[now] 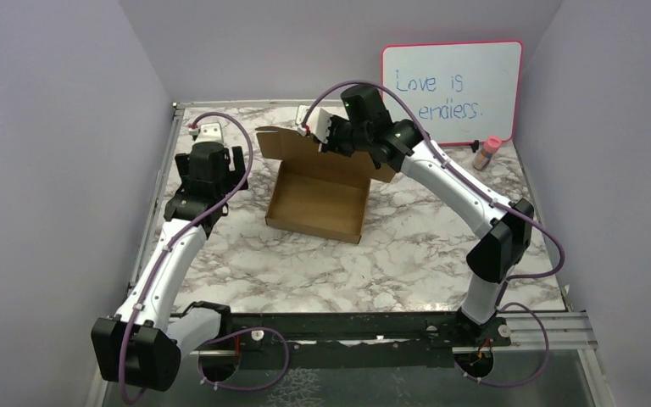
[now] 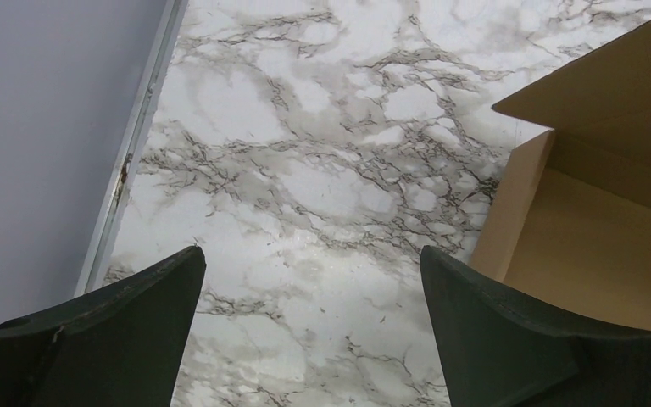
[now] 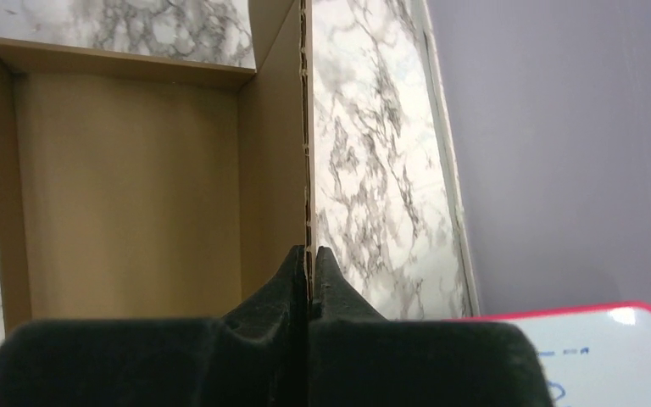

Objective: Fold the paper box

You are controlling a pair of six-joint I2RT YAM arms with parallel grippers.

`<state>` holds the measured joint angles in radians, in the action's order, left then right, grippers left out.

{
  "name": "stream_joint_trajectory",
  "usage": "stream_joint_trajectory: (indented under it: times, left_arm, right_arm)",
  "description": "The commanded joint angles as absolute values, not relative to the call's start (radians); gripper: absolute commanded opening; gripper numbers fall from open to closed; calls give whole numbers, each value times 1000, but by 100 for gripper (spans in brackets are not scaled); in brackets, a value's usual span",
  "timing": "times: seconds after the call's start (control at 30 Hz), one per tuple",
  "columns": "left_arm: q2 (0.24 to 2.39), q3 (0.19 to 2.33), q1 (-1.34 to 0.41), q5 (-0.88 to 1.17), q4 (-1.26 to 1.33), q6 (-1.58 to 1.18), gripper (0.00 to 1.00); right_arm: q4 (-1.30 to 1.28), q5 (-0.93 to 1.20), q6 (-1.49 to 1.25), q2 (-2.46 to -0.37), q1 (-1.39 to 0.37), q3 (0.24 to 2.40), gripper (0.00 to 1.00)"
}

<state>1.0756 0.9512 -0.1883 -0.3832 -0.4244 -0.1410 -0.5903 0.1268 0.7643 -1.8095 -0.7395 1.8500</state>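
The paper box [image 1: 318, 205] is brown corrugated cardboard, a shallow tray with raised walls in the middle of the table and a lid flap [image 1: 292, 144] standing up at its far side. My right gripper [image 1: 331, 134] is shut on the edge of that flap; in the right wrist view the cardboard edge [image 3: 307, 153] runs straight between the pressed fingertips of the gripper [image 3: 309, 254]. My left gripper [image 2: 312, 259] hangs open over bare marble just left of the box wall [image 2: 509, 212], holding nothing.
A pink-framed whiteboard [image 1: 451, 89] leans on the back wall, with a small bottle [image 1: 486, 153] in front of it. The white piece near the far left corner is my left gripper's camera mount. Grey walls close in both sides; a metal rail [image 2: 131, 153] edges the table's left.
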Motion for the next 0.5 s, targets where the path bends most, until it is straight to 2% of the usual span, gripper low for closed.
stream_joint_trajectory:
  times: [0.0,0.2,0.47]
  left_arm:
    - [1023,934,-161,-287,-375,-94,98]
    - [957,914,-137,-150,-323,-43,98]
    - [929,877,-135,13,-233,54,98]
  right_arm:
    - [-645,333,900,-1829,-734,1909,1]
    - [-658,374,956,-1860,-732,1932,1]
    - [-554,338,946,-1821,-732,1870,15]
